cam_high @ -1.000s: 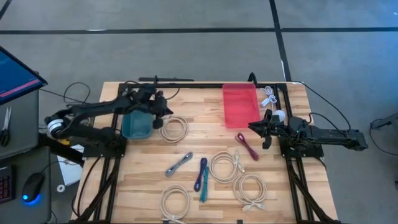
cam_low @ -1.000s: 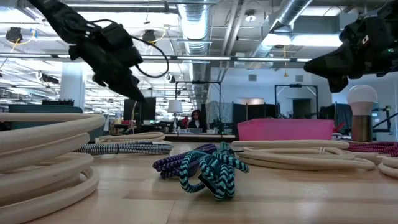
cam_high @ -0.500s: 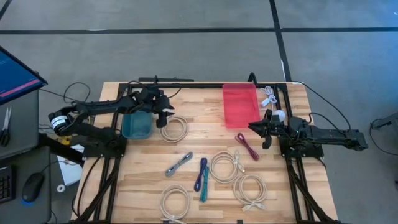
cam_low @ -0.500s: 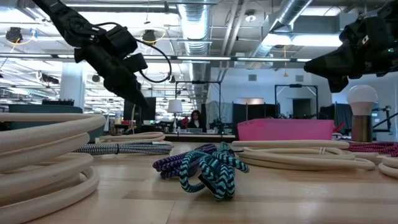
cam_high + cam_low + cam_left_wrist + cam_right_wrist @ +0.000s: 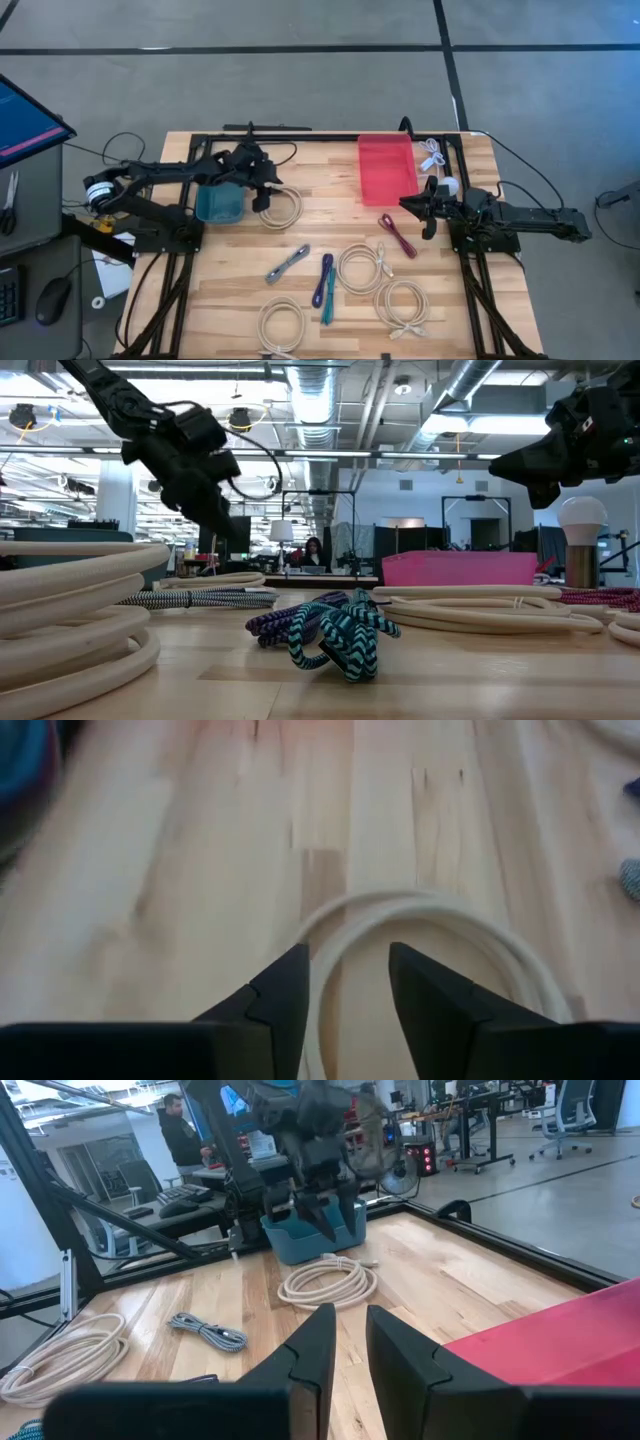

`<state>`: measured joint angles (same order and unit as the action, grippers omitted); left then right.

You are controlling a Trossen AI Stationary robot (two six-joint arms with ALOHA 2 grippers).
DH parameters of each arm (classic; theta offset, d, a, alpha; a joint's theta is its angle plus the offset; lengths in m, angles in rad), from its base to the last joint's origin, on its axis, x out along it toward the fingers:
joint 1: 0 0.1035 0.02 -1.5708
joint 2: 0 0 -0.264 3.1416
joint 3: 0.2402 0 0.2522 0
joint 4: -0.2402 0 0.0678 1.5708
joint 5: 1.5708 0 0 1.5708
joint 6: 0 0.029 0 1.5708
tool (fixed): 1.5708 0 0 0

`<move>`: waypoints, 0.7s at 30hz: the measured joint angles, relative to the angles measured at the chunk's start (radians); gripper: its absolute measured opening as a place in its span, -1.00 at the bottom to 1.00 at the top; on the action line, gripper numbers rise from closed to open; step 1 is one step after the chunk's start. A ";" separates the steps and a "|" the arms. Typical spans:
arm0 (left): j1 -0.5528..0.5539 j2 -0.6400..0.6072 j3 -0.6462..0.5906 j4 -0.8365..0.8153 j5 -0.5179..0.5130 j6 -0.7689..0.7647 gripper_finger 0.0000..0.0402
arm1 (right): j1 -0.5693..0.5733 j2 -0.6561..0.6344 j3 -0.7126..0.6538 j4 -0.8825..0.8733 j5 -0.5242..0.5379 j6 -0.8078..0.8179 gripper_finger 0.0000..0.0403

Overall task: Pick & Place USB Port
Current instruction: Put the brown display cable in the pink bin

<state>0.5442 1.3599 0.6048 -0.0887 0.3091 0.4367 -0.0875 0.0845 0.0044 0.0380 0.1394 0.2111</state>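
Right now the left gripper [image 5: 262,196] hangs over the wooden table [image 5: 300,225], near its far left corner. It is just beside the teal bin [image 5: 220,203] and right above a cream cable coil [image 5: 281,208]. Its two dark fingers [image 5: 285,995] stand apart with a small gap, and nothing is between them. In the left wrist view the coil's curved loop [image 5: 420,915] runs under that gap.

Over by the right edge of the table, the right gripper [image 5: 407,205] sits up off the wood. It is near the pink tray [image 5: 386,168] and close to a dark red cable [image 5: 397,235]. Its fingers [image 5: 315,1345] are close together with only a thin gap, and they hold nothing.

More cables lie on the table. A gray cable [image 5: 287,263] is in the middle. Next to it lie a purple cable [image 5: 323,280] and a teal cable [image 5: 327,303], side by side and touching. Two cream coils [image 5: 362,268] [image 5: 404,304] lie toward the near right corner, and one more cream coil [image 5: 281,323] lies by the near edge. A small white cable [image 5: 433,153] sits at the far right corner, beside the pink tray.

A white bulb [image 5: 583,520] shows on the right in the low view. A person [image 5: 181,1130] stands in the room behind the table.
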 joint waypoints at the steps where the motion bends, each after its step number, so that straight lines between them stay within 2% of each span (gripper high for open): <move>1: 0.000 0.023 0.000 -0.001 -0.001 0.000 -0.32 | 0.000 0.000 0.000 0.000 0.000 0.000 -0.73; 10: 0.000 0.184 0.000 0.035 -0.116 0.000 -0.33 | 0.000 0.000 0.000 0.000 0.000 0.000 -0.73; 18: 0.000 0.224 0.002 0.084 -0.119 0.000 -0.33 | 0.000 0.000 0.000 0.000 0.000 0.000 -0.73; 21: 0.000 0.218 0.001 0.084 -0.122 0.000 -0.40 | 0.000 0.000 0.000 0.000 0.000 0.000 -0.73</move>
<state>0.5442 1.5784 0.6056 -0.0049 0.1875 0.4366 -0.0879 0.0845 0.0044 0.0380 0.1390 0.2111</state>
